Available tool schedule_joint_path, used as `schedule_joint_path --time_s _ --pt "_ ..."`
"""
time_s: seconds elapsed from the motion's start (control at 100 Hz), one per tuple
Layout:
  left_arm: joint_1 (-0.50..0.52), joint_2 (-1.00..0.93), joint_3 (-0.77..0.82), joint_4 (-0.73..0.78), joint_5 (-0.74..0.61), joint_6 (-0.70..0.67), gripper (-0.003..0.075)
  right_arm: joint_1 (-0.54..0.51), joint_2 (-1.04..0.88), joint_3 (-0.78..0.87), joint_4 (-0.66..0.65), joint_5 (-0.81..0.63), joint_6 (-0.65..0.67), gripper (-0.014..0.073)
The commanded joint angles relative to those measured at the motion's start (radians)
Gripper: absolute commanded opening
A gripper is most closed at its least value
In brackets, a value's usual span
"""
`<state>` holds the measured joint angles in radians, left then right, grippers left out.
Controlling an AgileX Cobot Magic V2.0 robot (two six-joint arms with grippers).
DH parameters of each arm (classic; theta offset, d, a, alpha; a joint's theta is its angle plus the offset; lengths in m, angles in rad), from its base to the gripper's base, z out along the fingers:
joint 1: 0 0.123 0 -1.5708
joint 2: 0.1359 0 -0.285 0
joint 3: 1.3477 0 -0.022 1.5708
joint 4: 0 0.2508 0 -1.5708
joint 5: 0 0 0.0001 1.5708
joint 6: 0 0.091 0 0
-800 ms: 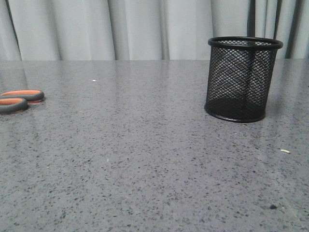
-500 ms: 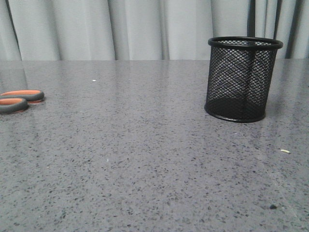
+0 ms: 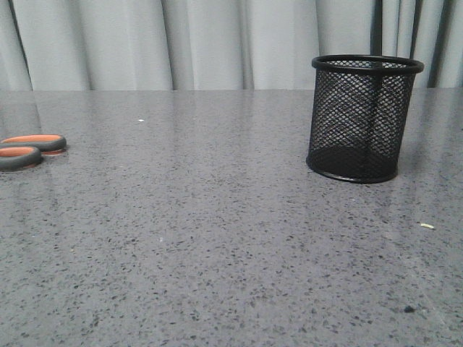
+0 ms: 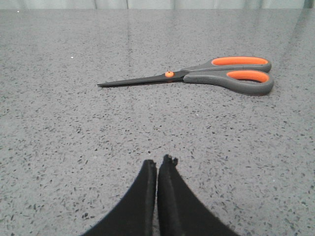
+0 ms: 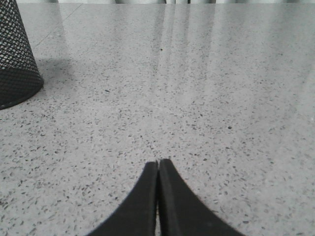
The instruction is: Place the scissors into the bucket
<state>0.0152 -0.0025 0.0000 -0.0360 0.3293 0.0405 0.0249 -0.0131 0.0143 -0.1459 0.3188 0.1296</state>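
The scissors lie flat and closed on the grey speckled table, with dark blades and grey handles lined orange. In the front view only their handles show, at the left edge. The bucket is a black wire-mesh cup standing upright at the right back; its base also shows in the right wrist view. My left gripper is shut and empty, a short way back from the scissors. My right gripper is shut and empty over bare table, off to one side of the bucket.
The table is grey speckled stone. Pale curtains hang behind its far edge. A small white crumb and a dark speck lie at the front right.
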Motion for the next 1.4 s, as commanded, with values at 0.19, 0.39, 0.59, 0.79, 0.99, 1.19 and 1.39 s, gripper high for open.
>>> schedule_joint_path --time_s 0.19,0.39,0.59,0.79,0.99,1.19,1.39 --pt "0.001 -0.026 0.04 -0.001 -0.046 -0.009 -0.0019 0.001 -0.018 0.004 0.004 -0.295 -0.002 -0.0046" --pt "0.001 -0.026 0.04 -0.001 -0.052 -0.009 -0.0019 0.001 -0.018 0.004 0.006 -0.513 -0.002 -0.0046" --pt "0.001 -0.026 0.04 -0.192 -0.211 -0.009 -0.002 0.001 -0.018 0.004 0.089 -0.528 -0.002 -0.0046" --pt "0.001 -0.026 0.037 -0.658 -0.401 -0.009 -0.002 0.001 -0.018 0.004 0.197 -0.542 -0.002 -0.0046" --pt "0.001 -0.026 0.036 -0.947 -0.42 -0.009 -0.002 0.001 -0.018 -0.003 0.368 -0.61 -0.002 -0.0046" --pt "0.001 -0.026 0.021 -1.058 -0.339 -0.009 -0.0019 0.001 -0.011 -0.098 0.368 -0.461 -0.002 -0.0046" --pt "-0.002 0.014 -0.195 -0.826 -0.179 0.19 -0.0019 0.001 0.089 -0.346 0.252 -0.118 -0.004 -0.0046"
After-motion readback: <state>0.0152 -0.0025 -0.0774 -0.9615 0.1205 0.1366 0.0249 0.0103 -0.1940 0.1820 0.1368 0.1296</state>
